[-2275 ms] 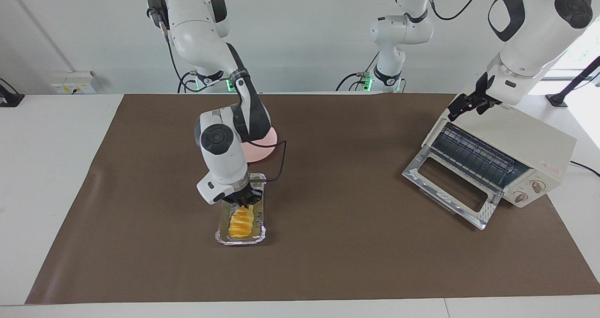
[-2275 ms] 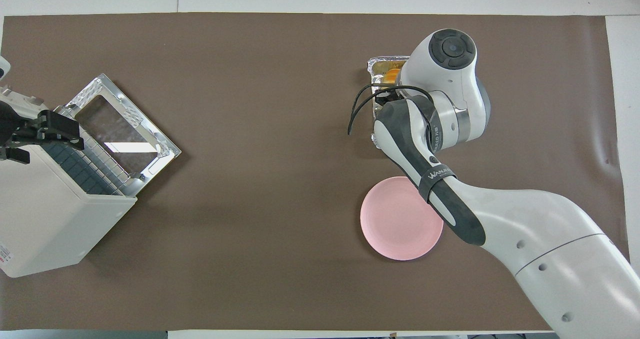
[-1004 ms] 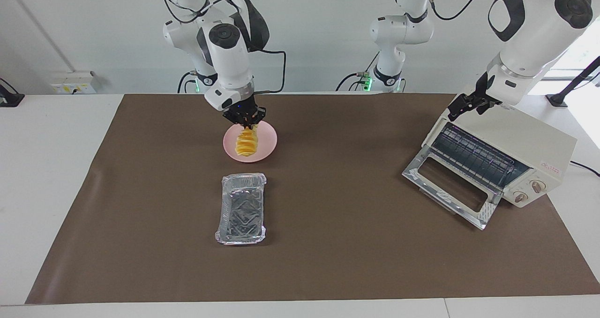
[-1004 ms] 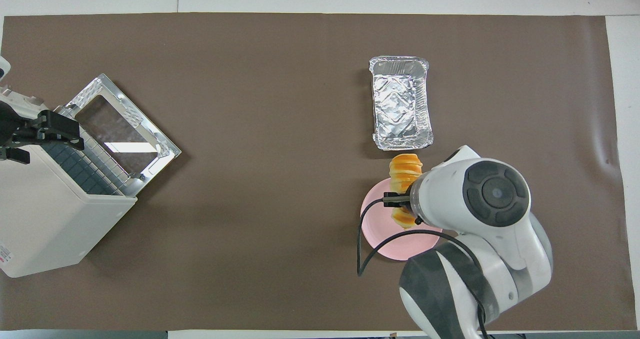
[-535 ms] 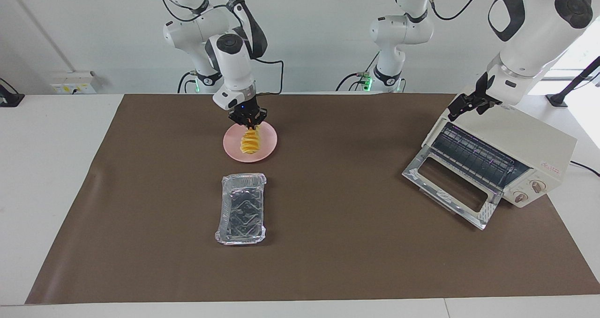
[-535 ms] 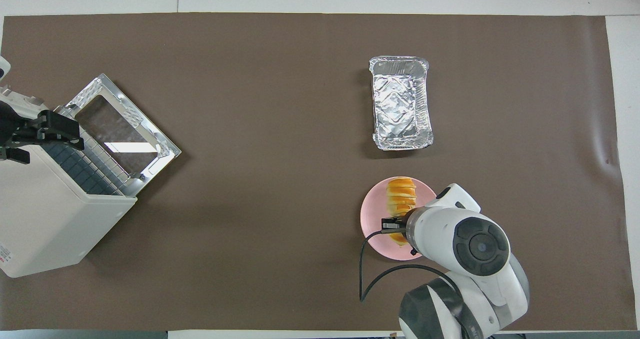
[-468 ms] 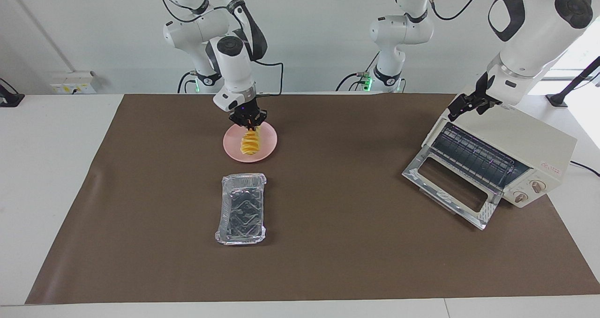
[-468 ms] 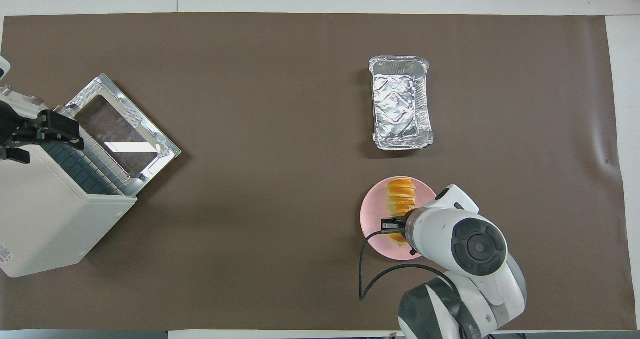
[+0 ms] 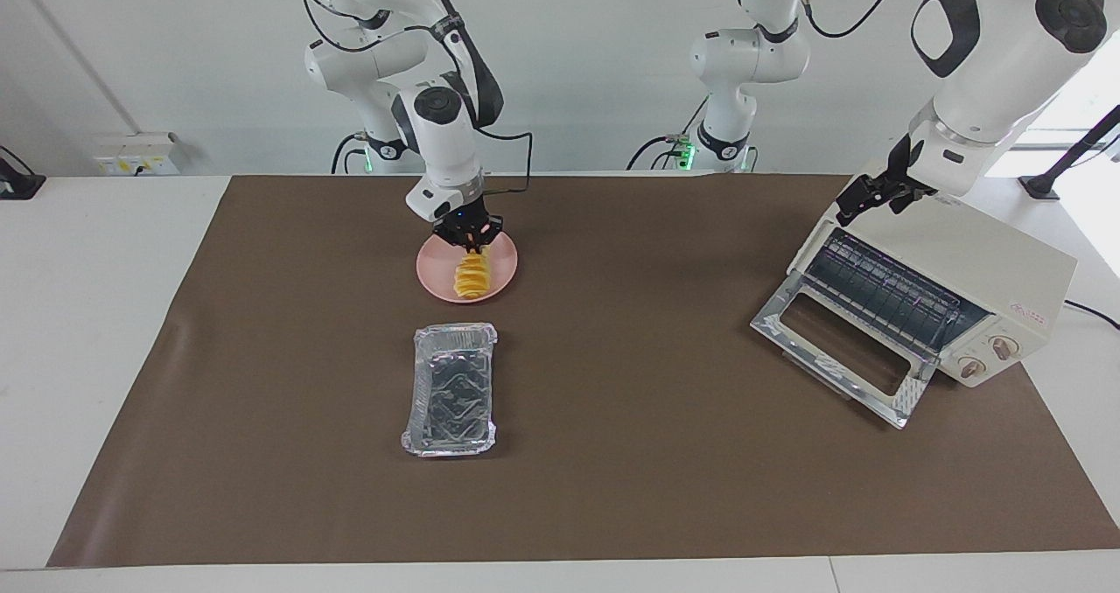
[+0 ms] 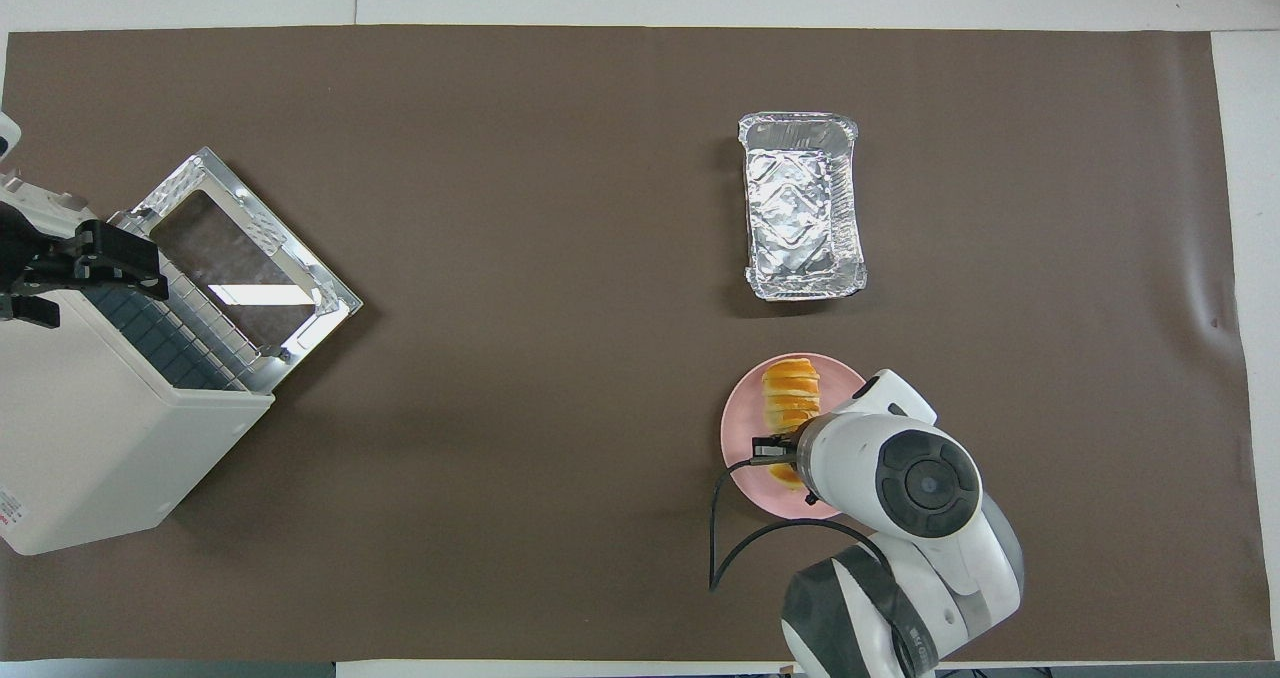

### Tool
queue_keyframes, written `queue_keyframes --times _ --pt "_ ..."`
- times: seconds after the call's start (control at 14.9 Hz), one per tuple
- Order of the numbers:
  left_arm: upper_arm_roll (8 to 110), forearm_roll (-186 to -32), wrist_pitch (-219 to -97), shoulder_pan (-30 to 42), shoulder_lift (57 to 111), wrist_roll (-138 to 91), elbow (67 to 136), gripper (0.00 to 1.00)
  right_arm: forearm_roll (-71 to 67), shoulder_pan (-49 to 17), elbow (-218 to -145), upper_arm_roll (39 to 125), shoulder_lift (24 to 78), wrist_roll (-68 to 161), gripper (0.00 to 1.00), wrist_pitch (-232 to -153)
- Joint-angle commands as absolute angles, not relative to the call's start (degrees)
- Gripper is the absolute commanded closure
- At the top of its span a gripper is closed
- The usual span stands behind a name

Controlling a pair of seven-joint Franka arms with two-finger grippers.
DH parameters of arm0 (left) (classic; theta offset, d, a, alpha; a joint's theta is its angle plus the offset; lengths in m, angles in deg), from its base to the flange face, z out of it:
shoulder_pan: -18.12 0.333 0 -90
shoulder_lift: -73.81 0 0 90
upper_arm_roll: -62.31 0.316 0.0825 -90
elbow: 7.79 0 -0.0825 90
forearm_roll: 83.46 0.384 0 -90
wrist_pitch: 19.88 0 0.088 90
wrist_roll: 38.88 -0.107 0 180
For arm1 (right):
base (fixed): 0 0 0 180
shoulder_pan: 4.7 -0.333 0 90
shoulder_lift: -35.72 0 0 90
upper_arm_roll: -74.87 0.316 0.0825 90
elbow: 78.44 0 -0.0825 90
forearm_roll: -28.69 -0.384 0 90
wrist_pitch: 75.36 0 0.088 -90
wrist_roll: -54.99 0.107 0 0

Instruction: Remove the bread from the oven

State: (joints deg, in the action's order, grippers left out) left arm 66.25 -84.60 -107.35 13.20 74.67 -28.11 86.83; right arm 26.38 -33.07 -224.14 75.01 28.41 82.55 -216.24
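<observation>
Pink is the plate [image 9: 433, 271] that lies nearest the robots, toward the right arm's end of the table [image 9: 656, 453], and on it we find the bread [image 9: 473, 276], lying lengthwise with one end pointing toward the robots. The right arm [image 9: 442, 129] reaches down to that end, its jaws at the loaf's tip; we cannot tell whether they are clamped on it or already let go. We judge this the last step: the loaf is out of the foil tray and down on the plate, so the setting-down is all but done. Next, we think, the jaws must be fully freed and lifted straight up, so that the loaf is not dragged or rolled off the plate. Toward the other end of the table stands the oven, its glass door [image 9: 840, 339] dropped flat and the wire rack [image 9: 884, 291] bare. The left arm [image 9: 980, 77] waits there, its jaws spread and holding nothing, just over the oven's top edge above the opening. Farthest from the robots lies the foil tray [image 9: 416, 383], empty, in line with the plate. We count one loaf, one plate, one tray, one oven with two knobs [image 9: 1002, 346], and two arms.
</observation>
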Motion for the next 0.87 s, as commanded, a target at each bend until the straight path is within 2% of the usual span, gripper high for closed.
queue_keyframes --times 0.0,0.2,0.33,0.8 --pt "66.3 -85.2 -108.0 13.5 73.4 -28.4 88.0 0.0 26.3 -33.4 -223.7 74.9 28.6 83.6 0.0 -217.0" --pt "66.2 -85.2 -108.0 13.5 73.4 -28.4 88.0 0.0 26.3 -33.3 -220.7 74.9 28.8 83.5 0.0 -215.1" --pt "66.3 -85.2 -108.0 13.5 73.4 -28.4 88.0 0.0 26.3 -32.1 -214.5 74.7 28.9 82.8 0.0 -207.2" --pt "66.3 -85.2 -108.1 13.5 73.4 -28.4 88.0 0.0 26.1 -15.6 -193.3 74.0 28.2 57.5 0.0 -187.5"
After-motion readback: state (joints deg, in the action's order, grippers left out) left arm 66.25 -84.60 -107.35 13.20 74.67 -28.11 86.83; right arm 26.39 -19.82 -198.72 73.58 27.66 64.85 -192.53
